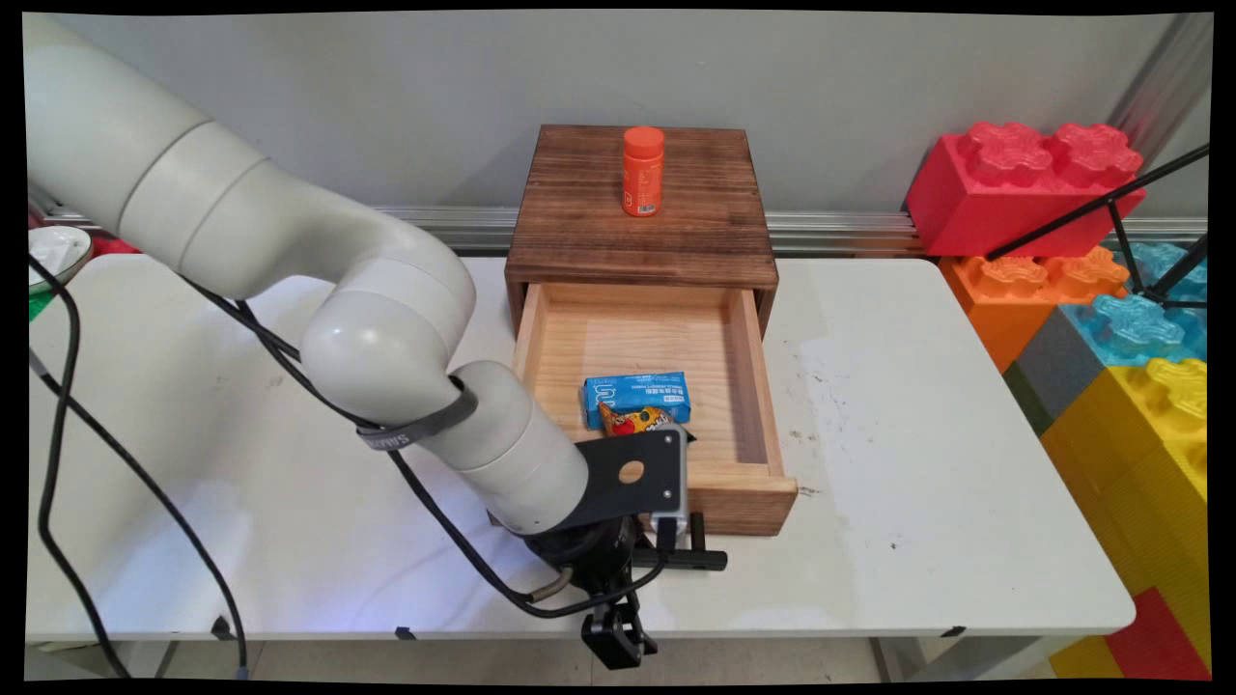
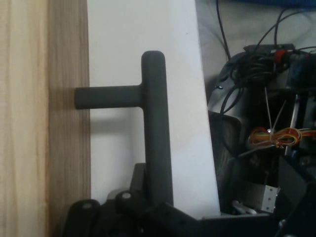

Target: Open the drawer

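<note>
A white robot arm reaches down over the near edge of a white table (image 1: 869, 434), its black gripper (image 1: 615, 632) hanging just in front of an open wooden drawer (image 1: 744, 386). The arm's wrist and a black plate hide the left part of the drawer's front panel and most of the black handle (image 1: 700, 558), of which only the right end shows from above. In the hand view the handle's bar (image 2: 157, 128) runs down into the black linkage at the bottom edge, where it is lost from sight; the fingers are standing apart, not closed round it.

Inside the drawer, near its front, lies a blue packet (image 1: 637, 391), with a small orange and yellow snack bag (image 1: 635, 420) partly hidden behind the plate. The drawer belongs to a dark wooden box (image 1: 579, 222) at the table's far edge, and an orange bottle (image 1: 643, 171) stands upright on its top. Big toy bricks (image 1: 1024, 188) in red, orange, blue and yellow are stacked beyond the table's right edge. Black cables (image 1: 58, 425) hang across the table's left side.
</note>
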Available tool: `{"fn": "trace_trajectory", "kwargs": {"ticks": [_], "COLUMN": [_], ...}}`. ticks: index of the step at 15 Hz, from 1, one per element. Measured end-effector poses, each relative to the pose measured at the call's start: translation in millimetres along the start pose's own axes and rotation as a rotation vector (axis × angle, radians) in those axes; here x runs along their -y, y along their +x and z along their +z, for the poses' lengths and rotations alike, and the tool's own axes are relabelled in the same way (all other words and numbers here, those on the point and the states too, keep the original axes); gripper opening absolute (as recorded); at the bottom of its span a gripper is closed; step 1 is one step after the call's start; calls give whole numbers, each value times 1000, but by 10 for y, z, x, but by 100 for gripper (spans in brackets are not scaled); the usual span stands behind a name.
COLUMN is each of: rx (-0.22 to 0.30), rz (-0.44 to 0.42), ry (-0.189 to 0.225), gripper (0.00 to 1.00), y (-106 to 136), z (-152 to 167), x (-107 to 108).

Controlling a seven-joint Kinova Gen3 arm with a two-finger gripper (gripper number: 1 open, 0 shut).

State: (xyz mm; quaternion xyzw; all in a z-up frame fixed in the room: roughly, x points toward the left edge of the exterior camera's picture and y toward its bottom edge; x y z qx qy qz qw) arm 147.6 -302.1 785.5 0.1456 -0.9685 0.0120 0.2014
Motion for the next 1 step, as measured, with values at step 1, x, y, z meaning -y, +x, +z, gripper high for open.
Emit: {"fn": "trace_trajectory", "kwargs": {"ticks": [1], "rx": [-3], "rz": [0], "ry": [1], "gripper": [100], "y": [5], "z": [-4], "x": [-5]}}
